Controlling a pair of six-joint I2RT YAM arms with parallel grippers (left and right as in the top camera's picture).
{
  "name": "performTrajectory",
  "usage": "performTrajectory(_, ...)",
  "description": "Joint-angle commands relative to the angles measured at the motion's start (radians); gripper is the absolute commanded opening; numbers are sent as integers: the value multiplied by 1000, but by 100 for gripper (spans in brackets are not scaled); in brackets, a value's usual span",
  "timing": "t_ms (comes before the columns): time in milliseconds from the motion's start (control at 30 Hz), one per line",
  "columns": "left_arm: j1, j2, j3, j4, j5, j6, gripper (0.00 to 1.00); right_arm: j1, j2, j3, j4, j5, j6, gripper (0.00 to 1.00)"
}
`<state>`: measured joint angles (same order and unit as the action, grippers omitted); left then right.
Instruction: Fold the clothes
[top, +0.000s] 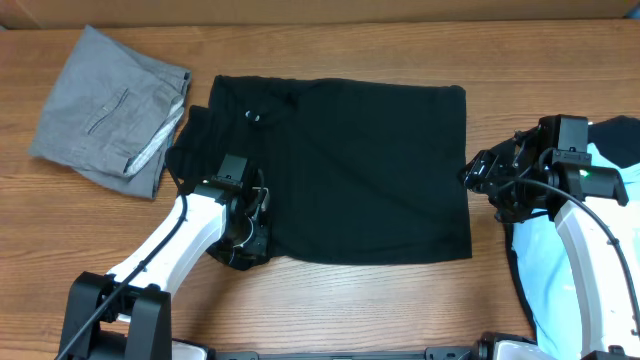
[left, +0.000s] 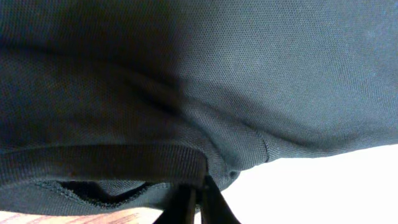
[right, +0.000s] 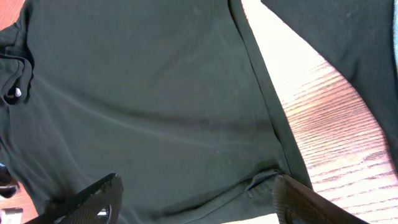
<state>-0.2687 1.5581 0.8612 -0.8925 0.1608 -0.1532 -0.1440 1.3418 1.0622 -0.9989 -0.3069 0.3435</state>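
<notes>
- Plainly, your biggest risk is a thin grip: the left pincer (left: 199, 198) meets the black shirt (top: 370, 170) only at its hem, at the near left corner. If you lift fast, the cloth may slide out and the corner drop.
- Watch for layers. The left wrist view shows a doubled hem with a gap under it, so you may have caught one layer and not the other. A fold pulled from one layer would drag crooked.
- Mind the uneven pull. Only one side is gripped, so moving the left arm alone would likely skew the shirt across the desk (top: 350, 310) and rumple its flat middle.
- Keep the shirt off its neighbours: the grey trousers (top: 110, 110) lie just beside its far left corner, and the light blue tee (top: 545, 285) lies close on the right, under the right arm.
- Left pincer: pressed together, tips meeting on the shirt's hem, pinching it as far as the wrist view lets you judge.
- Right pincer (right: 196, 202): spread wide, holding nothing, poised over the shirt's right edge; it does not touch the cloth.
- The shirt itself lies flat mid-desk, between the two arms.
</notes>
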Motion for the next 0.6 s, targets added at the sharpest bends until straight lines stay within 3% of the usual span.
performTrajectory(0,-6,-3,-4,-12,59,11,4,-4,-9,18,2,2,-4,80)
performTrajectory(233,-6,-3,87,-53,60,35,4,-4,-9,18,2,2,-4,80)
performTrajectory(567,-6,4,112,62,23,45,7,-4,-9,18,2,3,-4,80)
